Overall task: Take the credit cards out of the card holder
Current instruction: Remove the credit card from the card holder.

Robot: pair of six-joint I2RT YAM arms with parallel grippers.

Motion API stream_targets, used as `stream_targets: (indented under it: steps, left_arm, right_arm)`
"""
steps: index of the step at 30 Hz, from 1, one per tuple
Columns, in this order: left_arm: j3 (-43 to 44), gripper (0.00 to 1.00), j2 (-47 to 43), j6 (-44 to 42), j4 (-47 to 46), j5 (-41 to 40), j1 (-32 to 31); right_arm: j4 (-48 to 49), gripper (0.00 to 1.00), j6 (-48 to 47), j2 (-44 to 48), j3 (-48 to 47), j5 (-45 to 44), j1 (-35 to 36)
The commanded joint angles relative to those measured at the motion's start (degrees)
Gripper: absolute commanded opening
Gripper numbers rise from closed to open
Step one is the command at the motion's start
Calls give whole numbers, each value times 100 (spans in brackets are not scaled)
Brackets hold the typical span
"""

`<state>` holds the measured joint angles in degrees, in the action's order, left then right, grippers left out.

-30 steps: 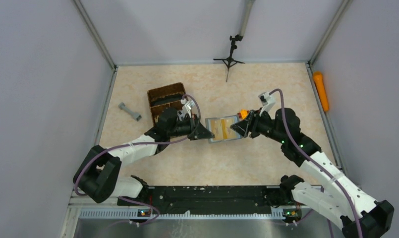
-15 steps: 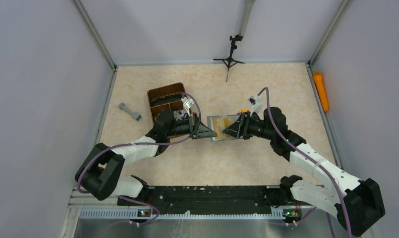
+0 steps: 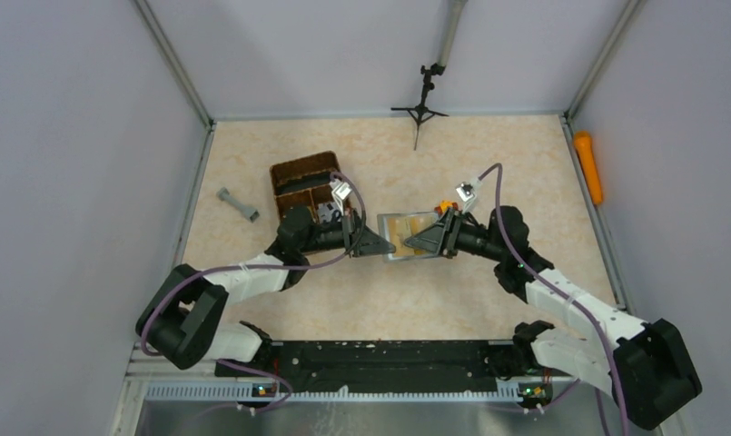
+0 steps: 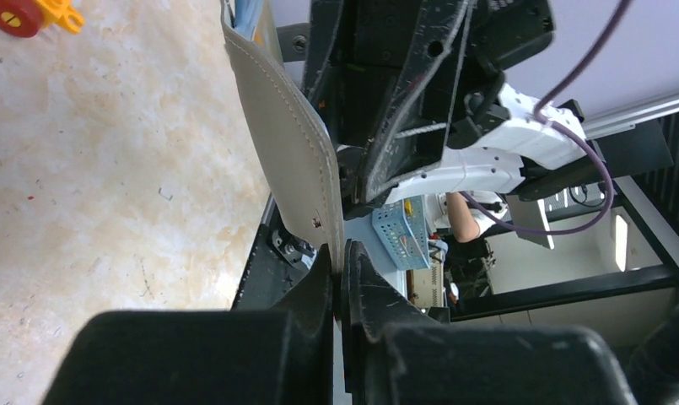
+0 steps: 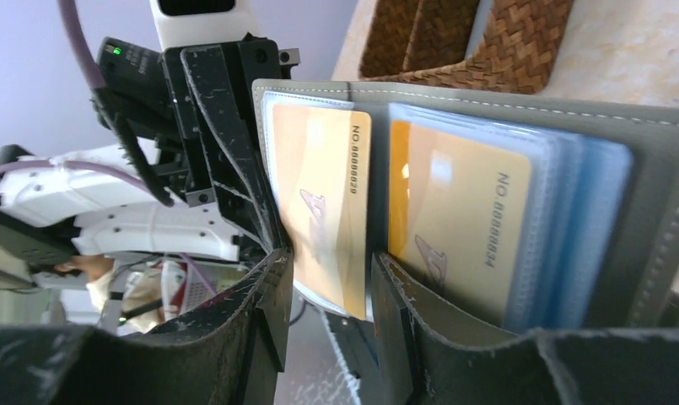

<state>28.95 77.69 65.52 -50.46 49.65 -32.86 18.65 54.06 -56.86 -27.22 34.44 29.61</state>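
Table (image 3: 488, 154), pale marbled top. Wicker basket (image 3: 300, 173), brown weave, three compartments, ten o'clock from the table's centre. Card holder (image 3: 403, 232), at the centre, held open between my grippers: flat grey stitched case with a matte cover and clear blue-tinted sleeves. My left gripper (image 4: 342, 270), clamped flat on the cover's edge at the holder's nine o'clock side. My right gripper (image 5: 327, 278), entering from three o'clock, jaws part-way apart astride one card; whether the pads touch it I cannot tell. Credit cards (image 5: 319, 211), thin, stiff, glossy yellow-tan and numbered, seated in the sleeves. Handling note: I judge it best to pinch only the card's bare edge, never the sleeve, and draw straight along the pocket while my left anchors. Orange toy brick (image 3: 446, 207), one o'clock of the holder.
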Motion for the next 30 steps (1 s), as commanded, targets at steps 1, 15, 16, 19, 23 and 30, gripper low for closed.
stream_targets:
  steps: [1, 15, 16, 19, 23, 30]
  left_arm:
    - [-104, 0, -357, 279, -1346, 61, -11]
    - [-149, 0, -280, 680, -1981, 107, -11]
    - [-152, 0, -294, 669, -1961, 99, -11]
    - [-144, 0, -337, 617, -1863, 93, -10]
    - [-135, 0, -400, 553, -1728, 89, -11]
    - [-189, 6, -717, 293, -1133, 28, 196]
  right_arm:
    - [1449, 41, 886, 79, 318, 616, -369]
    - [2473, 14, 1792, 333, 371, 951, -398]
    - [2562, 12, 1861, 351, 377, 941, -393]
    - [2660, 0, 1984, 413, 392, 858, -394]
    - [2675, 0, 2016, 506, 400, 804, -402]
    - [1243, 0, 1374, 887, 293, 547, -680]
